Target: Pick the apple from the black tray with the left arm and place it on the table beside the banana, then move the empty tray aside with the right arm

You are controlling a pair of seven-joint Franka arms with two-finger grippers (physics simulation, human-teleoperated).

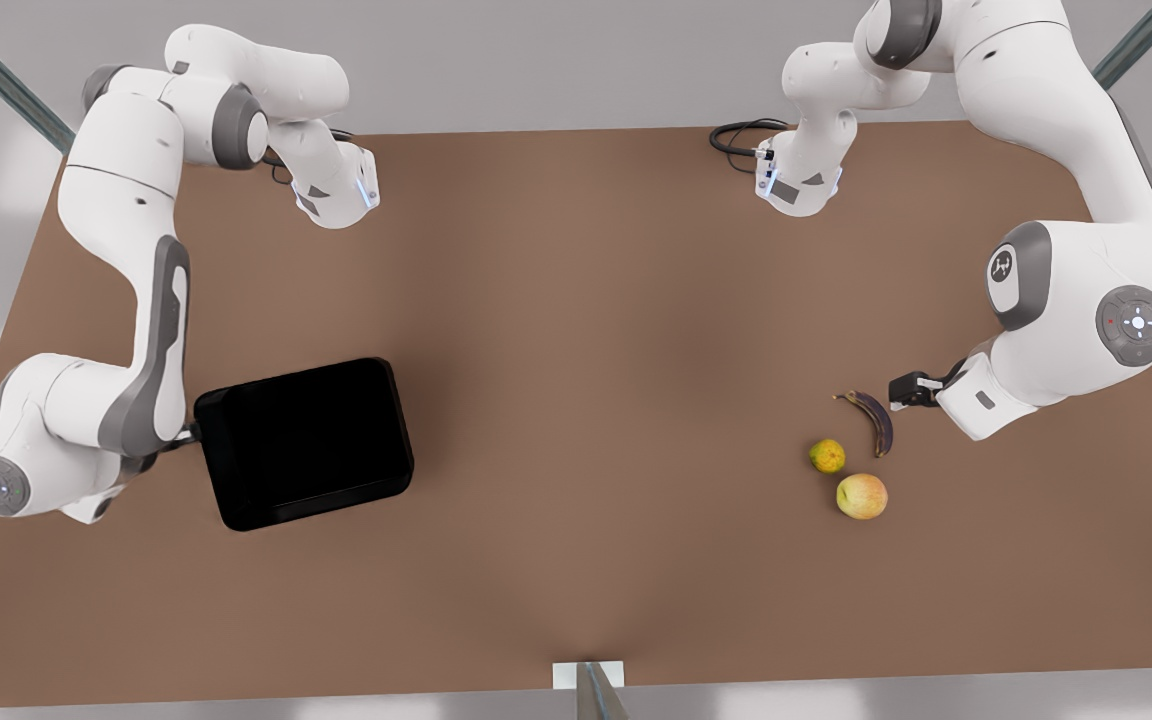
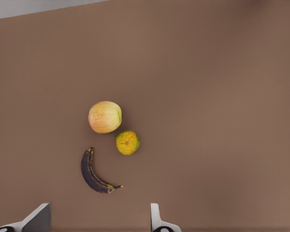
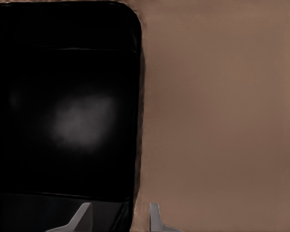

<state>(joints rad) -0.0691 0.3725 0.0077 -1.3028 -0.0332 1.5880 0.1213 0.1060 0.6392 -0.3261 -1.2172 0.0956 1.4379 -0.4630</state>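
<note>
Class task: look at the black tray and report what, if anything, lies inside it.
Nothing lies inside the black tray: its glossy floor is bare. The apple sits on the table near the banana. The table under the tray is covered. The right gripper is at the tray's rim, open.

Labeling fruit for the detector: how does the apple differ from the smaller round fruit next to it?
The apple is larger than the citrus fruit. The apple's skin is smooth, pale yellow with an orange-red blush; the citrus fruit is bumpy and yellow-green. The citrus fruit lies closer to the banana than the apple does. Both are round and rest on the table, apart from each other.
</note>
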